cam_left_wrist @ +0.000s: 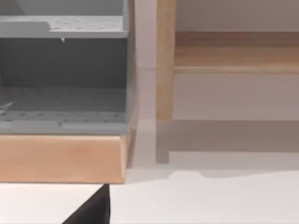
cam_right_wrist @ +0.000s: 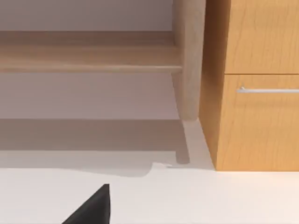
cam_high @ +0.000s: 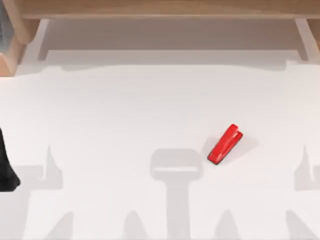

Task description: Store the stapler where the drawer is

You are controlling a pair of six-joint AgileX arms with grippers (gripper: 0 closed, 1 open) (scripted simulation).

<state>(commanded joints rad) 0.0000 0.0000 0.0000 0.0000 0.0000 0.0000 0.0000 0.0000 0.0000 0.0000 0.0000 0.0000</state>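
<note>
The stapler is small, glossy red with a thin black base. It lies flat and slanted on the white table, right of the middle, with nothing touching it. The drawer is a light wooden front with a slim metal handle, set in a wooden cabinet and shut. My left arm sits as a dark shape at the table's left edge, far from the stapler. A black piece of my left gripper hangs over the white tabletop. A like black piece of my right gripper hangs above bare table, short of the cabinet.
A long wooden shelf on thin legs runs along the back of the table. At the back left stands a grey perforated rack on a wooden base. A squared wooden leg of the shelf stands beside the cabinet.
</note>
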